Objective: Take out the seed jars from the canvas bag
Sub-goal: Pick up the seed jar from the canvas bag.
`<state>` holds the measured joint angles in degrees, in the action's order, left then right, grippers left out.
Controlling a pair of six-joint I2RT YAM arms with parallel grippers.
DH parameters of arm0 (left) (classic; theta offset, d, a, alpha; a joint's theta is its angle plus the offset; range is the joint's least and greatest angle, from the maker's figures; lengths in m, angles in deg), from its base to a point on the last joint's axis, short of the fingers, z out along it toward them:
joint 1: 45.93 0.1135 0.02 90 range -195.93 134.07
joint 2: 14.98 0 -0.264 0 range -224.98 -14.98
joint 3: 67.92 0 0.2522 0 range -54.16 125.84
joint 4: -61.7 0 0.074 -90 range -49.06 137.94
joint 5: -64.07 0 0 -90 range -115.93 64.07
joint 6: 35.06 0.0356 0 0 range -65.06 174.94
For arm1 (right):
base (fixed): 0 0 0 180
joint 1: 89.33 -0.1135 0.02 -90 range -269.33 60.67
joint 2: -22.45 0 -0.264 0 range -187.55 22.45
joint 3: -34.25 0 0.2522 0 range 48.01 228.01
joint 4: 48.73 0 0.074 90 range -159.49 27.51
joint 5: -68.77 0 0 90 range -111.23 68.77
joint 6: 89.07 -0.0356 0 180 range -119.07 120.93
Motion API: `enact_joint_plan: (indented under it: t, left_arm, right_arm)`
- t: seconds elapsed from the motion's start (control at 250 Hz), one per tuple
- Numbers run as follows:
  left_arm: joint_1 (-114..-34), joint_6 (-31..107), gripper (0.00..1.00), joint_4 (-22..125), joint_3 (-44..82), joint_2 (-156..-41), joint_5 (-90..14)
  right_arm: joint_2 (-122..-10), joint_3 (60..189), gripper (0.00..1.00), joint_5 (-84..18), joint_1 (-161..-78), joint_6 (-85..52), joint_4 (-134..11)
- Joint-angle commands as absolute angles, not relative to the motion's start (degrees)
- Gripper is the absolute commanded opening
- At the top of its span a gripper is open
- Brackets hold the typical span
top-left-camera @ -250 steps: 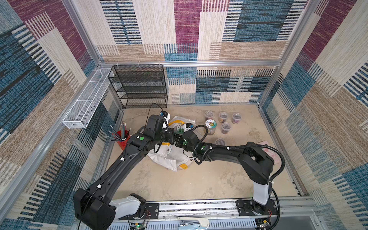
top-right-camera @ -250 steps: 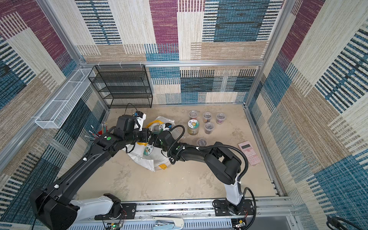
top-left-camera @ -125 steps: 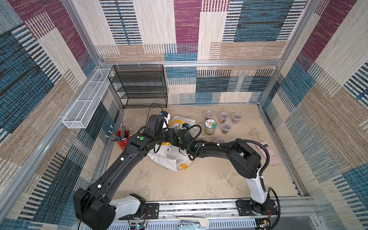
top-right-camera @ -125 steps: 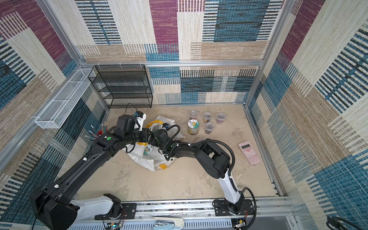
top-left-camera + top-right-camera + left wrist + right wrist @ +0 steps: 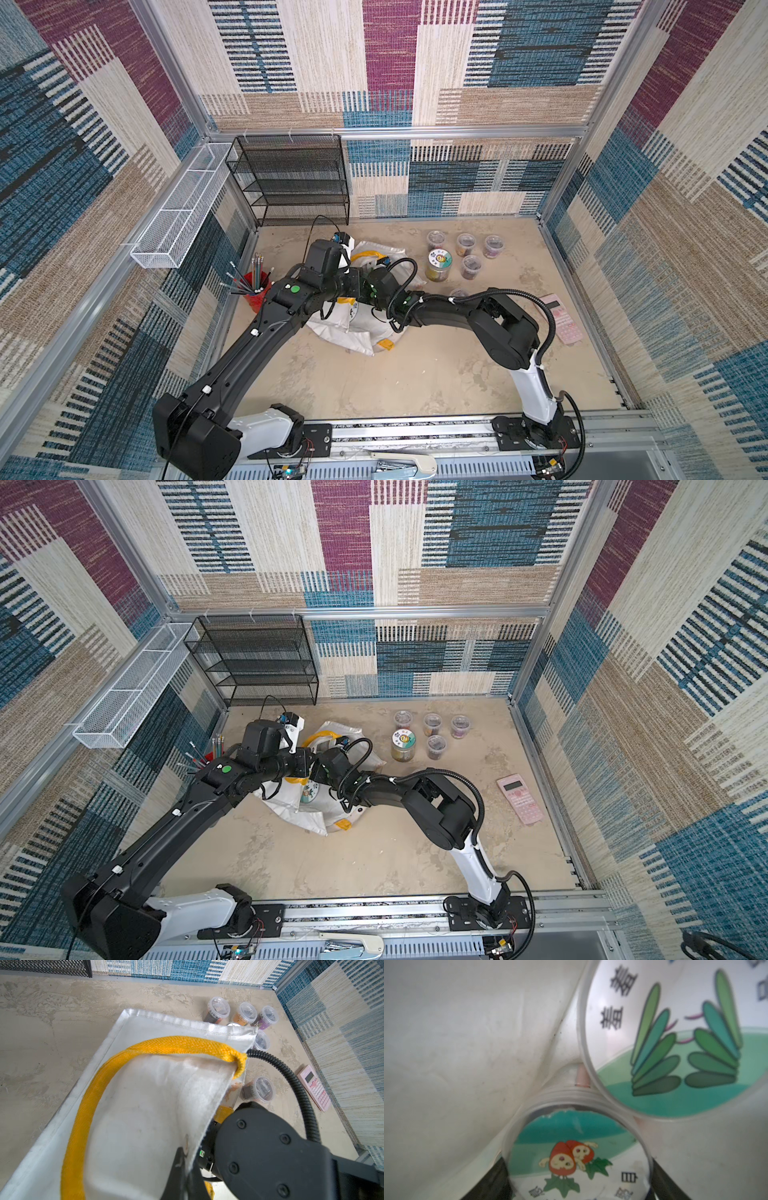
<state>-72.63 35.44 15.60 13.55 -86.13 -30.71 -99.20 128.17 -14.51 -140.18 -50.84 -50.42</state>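
At the left edge of the bench (image 5: 415, 374) a red cup (image 5: 254, 294) holds pencils fanned upward. Just beside it, the left pincer (image 5: 187, 1167) is clamped tight on the upper lip of the canvas bag (image 5: 347, 332), holding that layer of cloth up so the mouth gapes. The bag lies on the bench with its long axis running roughly from the near side toward the back wall, with the closed end toward the back left and the mouth facing right and toward the robot. The right pincer (image 5: 577, 1164) is inside that mouth, hidden in both top views. Its wrist view shows the jaws standing wide, one on either side of a red-figure jar (image 5: 577, 1157), right against its rim. Whether they press on it I cannot tell. That jar lies on its side, its lid facing the pincer. A green-leaf jar (image 5: 675, 1043) lies against it, its lid turned much the same way. Right of the bag, a picture-lid jar (image 5: 439, 264) stands upright among five small tubs (image 5: 471, 266), one partly behind the right arm. A pink calculator (image 5: 561, 318) lies farthest right.
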Motion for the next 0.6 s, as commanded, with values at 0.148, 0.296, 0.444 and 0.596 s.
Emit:
enact_joint_plan:
  t: [0.148,0.296,0.444,0.596]
  left_arm:
    - [-72.65,35.52,0.0,15.46,13.74,-86.35,-29.11]
    - [-72.56,35.25,0.0,15.8,13.43,-86.52,-29.21]
    - [-72.56,35.34,0.0,16.1,13.52,-86.69,-29.25]
    - [-72.48,35.26,0.0,16.46,13.48,-86.83,-29.15]
  right_arm:
    - [-93.13,124.97,0.4,-9.7,-140.22,-44.82,-47.26]
    - [-90.23,123.54,0.4,-9.53,-140.28,-43.28,-47.84]
    - [-84.96,118.95,0.4,-9.63,-140.36,-41.6,-48.31]
    - [-76.92,115.21,0.4,-9.48,-140.57,-38.44,-52.2]
